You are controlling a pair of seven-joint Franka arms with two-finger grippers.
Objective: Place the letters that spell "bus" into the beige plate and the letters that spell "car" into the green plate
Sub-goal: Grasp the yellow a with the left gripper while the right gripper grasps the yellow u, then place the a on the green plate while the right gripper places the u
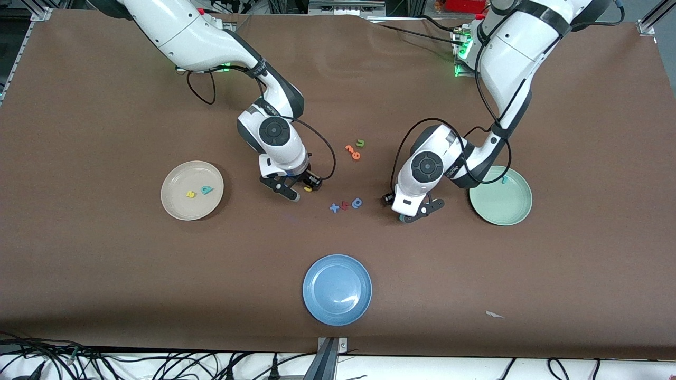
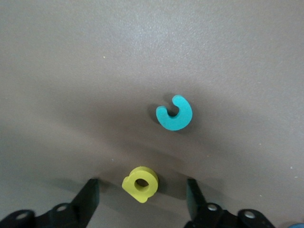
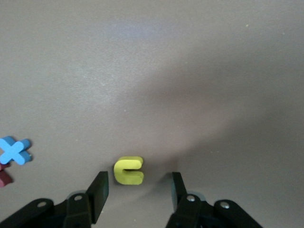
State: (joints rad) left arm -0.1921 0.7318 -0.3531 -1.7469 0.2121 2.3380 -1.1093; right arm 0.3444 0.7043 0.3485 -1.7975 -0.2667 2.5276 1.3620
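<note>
The beige plate (image 1: 179,177) holds a yellow s (image 1: 190,194) and a teal b (image 1: 206,190). My right gripper (image 1: 304,190) is down at the table beside that plate, open, with the yellow u (image 3: 128,170) lying between its fingertips and touching neither. The green plate (image 1: 499,206) holds one small teal letter (image 1: 505,179) near its rim. My left gripper (image 2: 142,202) is low over the table beside the green plate, open around the yellow a (image 2: 140,184), with gaps on both sides. The teal c (image 2: 175,113) lies just past the a. In the front view the left hand hides the a and part of the c.
Between the two grippers lie a blue x (image 1: 334,207), a red letter (image 1: 345,205) and a blue rounded letter (image 1: 357,202). Farther from the front camera are two orange letters (image 1: 353,152) and a green u (image 1: 360,142). A blue plate (image 1: 337,289) sits near the front edge.
</note>
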